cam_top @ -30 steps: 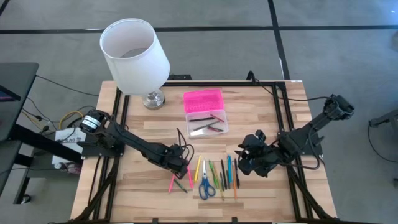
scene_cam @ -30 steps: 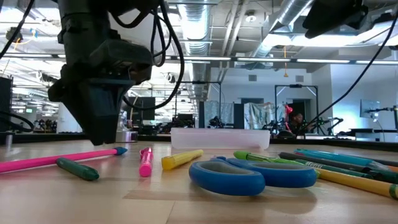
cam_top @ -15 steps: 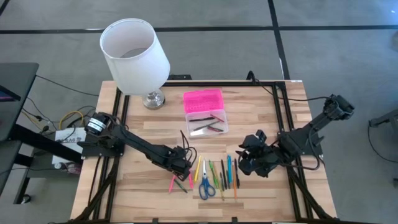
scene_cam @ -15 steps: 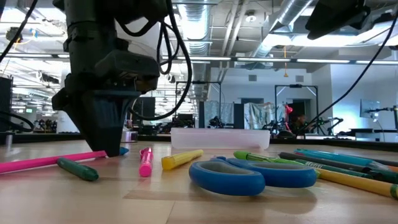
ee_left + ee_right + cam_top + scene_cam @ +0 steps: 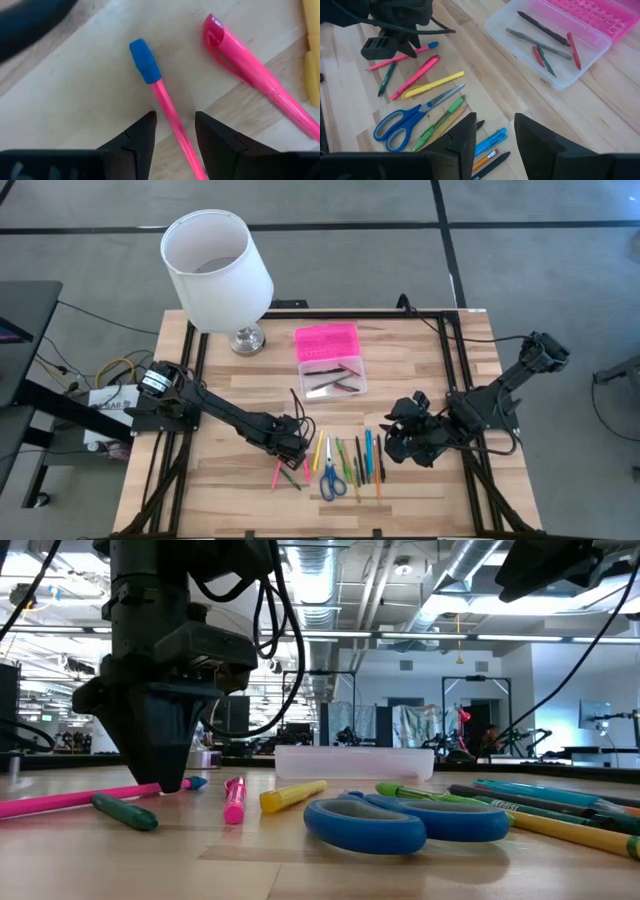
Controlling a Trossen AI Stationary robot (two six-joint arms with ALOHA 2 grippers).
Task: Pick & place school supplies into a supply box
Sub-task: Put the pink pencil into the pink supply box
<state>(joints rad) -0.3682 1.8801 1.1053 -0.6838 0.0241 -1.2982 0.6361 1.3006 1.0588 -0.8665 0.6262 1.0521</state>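
Left gripper (image 5: 174, 131): your wrist view alone shows parted fingers straddling the blue-capped pink pen (image 5: 165, 102), not clamped.
Right gripper (image 5: 492, 131): open, empty.

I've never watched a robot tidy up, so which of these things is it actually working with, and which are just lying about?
Part of the job:
- pens and markers
- pink pen, between the left arm's open fingers
- blue scissors
- pink-lidded box, some pens inside

Just lying about:
- white lamp
- cables
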